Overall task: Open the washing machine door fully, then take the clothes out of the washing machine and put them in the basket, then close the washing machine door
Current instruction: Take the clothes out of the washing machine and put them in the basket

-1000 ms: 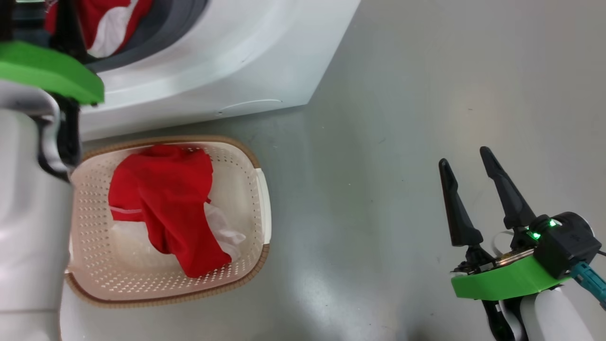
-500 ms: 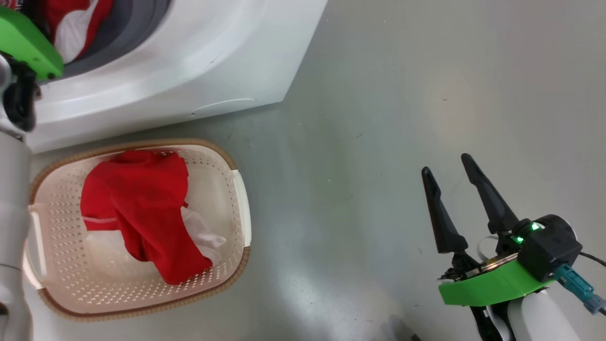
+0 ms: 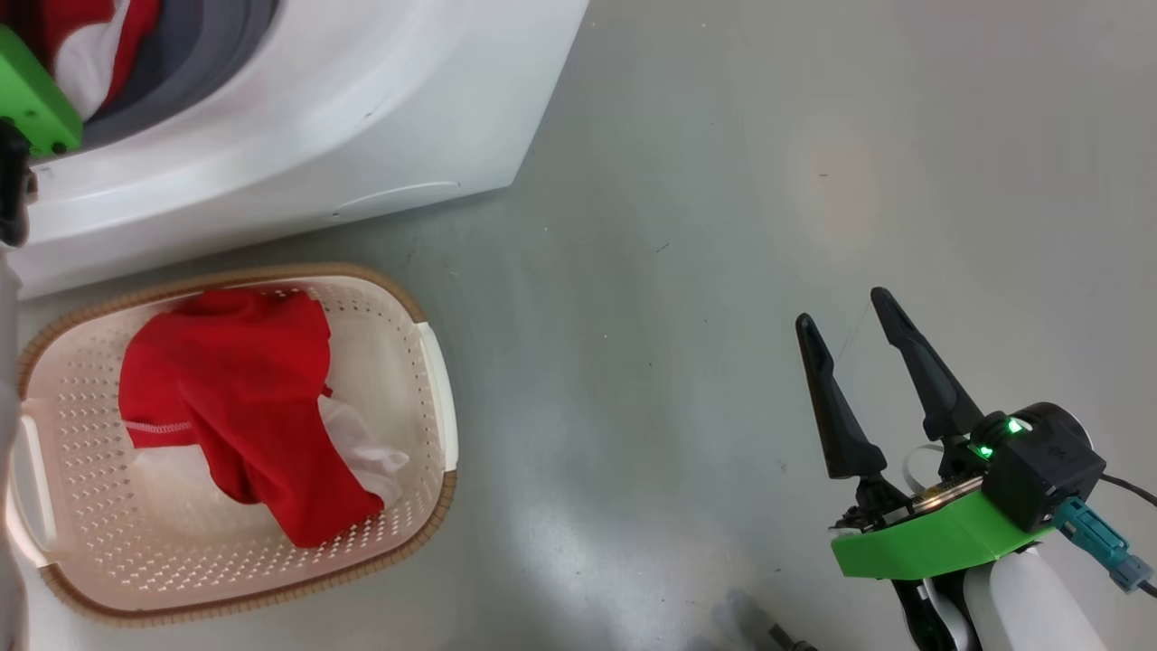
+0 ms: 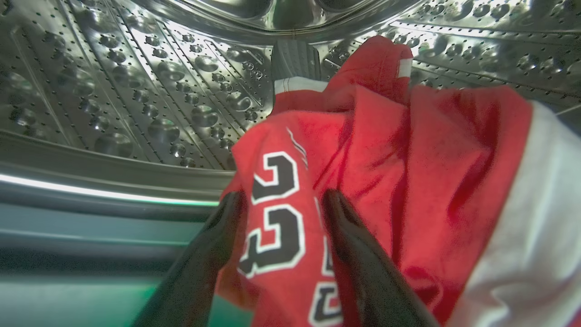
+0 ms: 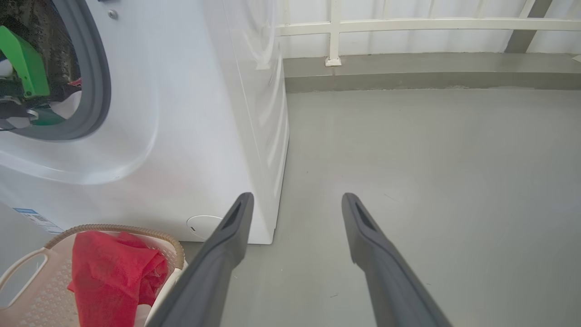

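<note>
- A smooth grey floor (image 3: 723, 226) is seen around the machine, bounded at the back by a low kerb and a white railing (image 5: 408, 25).
- The washing machine (image 3: 316, 117) is placed at the upper left of the head view; its grey gasket (image 5: 97, 81) rings the open mouth, and a blue label sticker (image 5: 34, 218) is fixed at its lower corner.
- The basket (image 3: 434, 398) is set on the floor just in front of the machine, and one red garment with white trim (image 3: 235, 398) is heaped inside it.
- The rest of the clothes (image 4: 386, 159) are bunched inside the perforated steel drum (image 4: 136, 91); the number "23" is printed on the near fold, and a white band runs along the right edge.
- The left gripper (image 4: 281, 195) is reached into the drum with its fingers spread wide; the printed fold is straddled by the two fingers but is not clamped.
- The left arm's green bracket (image 5: 25, 63) is seen inside the mouth of the machine.
- The right gripper (image 3: 841, 306) is held above bare floor, well apart from machine and basket, with its fingers parted and nothing between them.
</note>
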You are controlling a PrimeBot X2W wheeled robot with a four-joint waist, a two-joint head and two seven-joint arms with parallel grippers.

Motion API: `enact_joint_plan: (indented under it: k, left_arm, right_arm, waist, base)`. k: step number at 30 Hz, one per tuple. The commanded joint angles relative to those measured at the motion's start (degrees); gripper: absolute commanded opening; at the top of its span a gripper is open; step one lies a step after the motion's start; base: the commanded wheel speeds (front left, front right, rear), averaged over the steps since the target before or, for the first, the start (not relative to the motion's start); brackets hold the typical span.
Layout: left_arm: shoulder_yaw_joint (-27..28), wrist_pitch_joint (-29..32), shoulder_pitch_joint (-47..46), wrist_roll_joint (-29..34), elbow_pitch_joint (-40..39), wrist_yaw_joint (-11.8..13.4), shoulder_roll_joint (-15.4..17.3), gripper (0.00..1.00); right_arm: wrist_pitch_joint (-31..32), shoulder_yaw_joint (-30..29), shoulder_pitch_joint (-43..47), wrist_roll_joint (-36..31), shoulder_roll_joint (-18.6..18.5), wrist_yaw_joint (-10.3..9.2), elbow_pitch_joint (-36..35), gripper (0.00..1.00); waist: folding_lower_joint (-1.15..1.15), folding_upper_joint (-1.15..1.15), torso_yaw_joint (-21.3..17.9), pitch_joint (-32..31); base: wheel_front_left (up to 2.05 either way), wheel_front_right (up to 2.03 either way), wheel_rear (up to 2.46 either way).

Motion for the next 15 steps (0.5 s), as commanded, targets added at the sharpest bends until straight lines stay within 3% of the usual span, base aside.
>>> enact_joint_plan:
  k: [1, 2, 15]
  left_arm:
    - [0.4, 0.0, -1.1, 0.0, -0.5, -0.3, 2.8, 0.35]
    - [0.4, -0.1, -1.3, -0.1, -0.2, -0.6, 2.7, 0.00]
    - [-0.4, -6.4, -0.3, -1.1, -0.6, -4.3, 1.7, 0.00]
  right_arm:
    - [-0.4, 1.5, -0.2, 0.6, -0.6, 0.36, -1.1, 1.00]
    - [-0.4, 1.5, -0.3, 0.6, -0.6, 0.36, -1.1, 1.00]
    - [-0.4, 0.6, -0.8, 0.4, -0.6, 0.36, -1.1, 1.00]
  waist:
    - [0.00, 0.00, 0.0, 0.2]
    - [0.00, 0.00, 0.1, 0.3]
    - [0.00, 0.00, 2.0, 0.9]
  base:
    - [0.00, 0.00, 0.00]
    - [0.00, 0.00, 0.00]
    - [0.00, 0.00, 0.00]
